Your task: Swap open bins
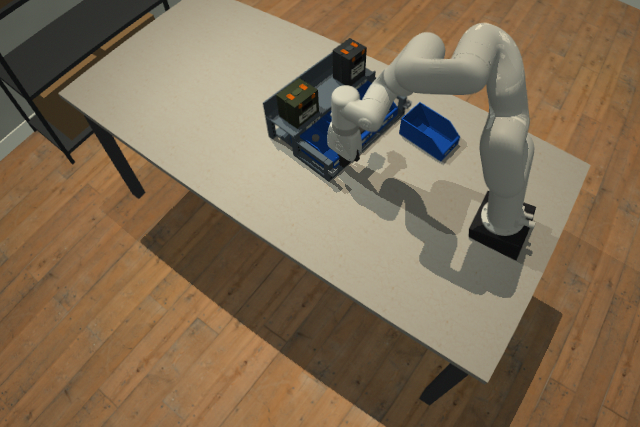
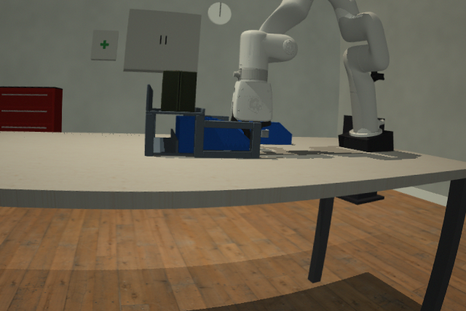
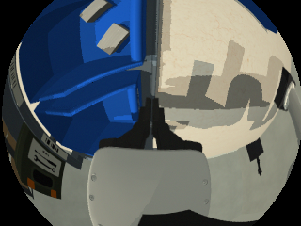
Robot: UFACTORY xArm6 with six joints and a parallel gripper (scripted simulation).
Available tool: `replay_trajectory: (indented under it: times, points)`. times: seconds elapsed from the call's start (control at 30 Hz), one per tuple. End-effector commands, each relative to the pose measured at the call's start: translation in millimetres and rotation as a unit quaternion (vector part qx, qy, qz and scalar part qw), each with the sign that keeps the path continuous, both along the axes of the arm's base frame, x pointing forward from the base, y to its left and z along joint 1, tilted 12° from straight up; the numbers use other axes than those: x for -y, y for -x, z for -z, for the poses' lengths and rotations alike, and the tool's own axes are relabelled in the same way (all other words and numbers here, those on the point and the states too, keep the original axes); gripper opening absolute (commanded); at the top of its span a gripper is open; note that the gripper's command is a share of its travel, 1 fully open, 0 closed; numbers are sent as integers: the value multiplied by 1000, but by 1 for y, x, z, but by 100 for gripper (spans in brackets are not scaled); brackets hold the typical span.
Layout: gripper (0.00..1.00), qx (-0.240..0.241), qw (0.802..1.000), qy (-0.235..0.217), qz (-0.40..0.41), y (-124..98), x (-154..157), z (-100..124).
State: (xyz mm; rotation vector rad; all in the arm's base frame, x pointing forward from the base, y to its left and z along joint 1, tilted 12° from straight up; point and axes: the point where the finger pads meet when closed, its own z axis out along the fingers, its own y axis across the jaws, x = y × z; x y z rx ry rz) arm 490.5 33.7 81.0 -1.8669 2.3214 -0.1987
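The end effector (image 3: 150, 108) has its fingers pointing down on either side of the front lip of the shelf (image 1: 272, 117). A blue bin with parts (image 3: 82, 56) sits in the shelf just behind that lip. The empty blue bin (image 1: 429, 131) stands on the desk (image 1: 206, 117) beside the shelf.
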Motion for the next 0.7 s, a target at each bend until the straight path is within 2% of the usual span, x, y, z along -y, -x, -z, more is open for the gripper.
replay_trajectory:
  times: [0.0,0.67]
  points:
    - [0,2,1000,0,0,-1,0,-2]
    - [0,2,1000,0,0,17,-4,-14]
